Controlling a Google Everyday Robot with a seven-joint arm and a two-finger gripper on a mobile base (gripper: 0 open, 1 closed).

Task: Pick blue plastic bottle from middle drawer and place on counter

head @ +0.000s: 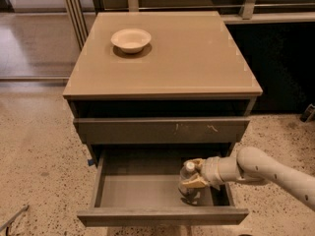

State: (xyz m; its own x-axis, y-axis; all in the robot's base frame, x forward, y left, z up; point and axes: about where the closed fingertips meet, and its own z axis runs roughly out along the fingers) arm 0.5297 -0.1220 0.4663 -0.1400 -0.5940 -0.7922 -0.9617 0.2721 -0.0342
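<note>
Where the bottle stands: the blue plastic bottle [187, 175] is upright on the floor of the middle drawer [133, 188], at its right end and near the front, white cap up.
Long axis: vertical, so it crosses the reach of the arm [268, 170], which comes in low from the right over the drawer's side.
Gripper: the gripper [193, 174] is inside the drawer at the bottle, one cream finger behind it and one in front.
Jaws: they are around the bottle's body just below the cap, still closing on it; the base looks to rest on the drawer floor.
Coming move: judged from this, a straight lift once the jaws have closed, then a pull outward before any rise toward the counter [197, 58].
What stands in the way: the upper drawer front [147, 131], the one with small white scratches, and the counter's edge overhang the back of the open drawer; the bottle sits ahead of them, but only just.
Other things: a cream bowl [131, 39] sits at the counter's back left, well apart from the nearer right side.
Risk: a grip this high could let the bottle swing or slip.
</note>
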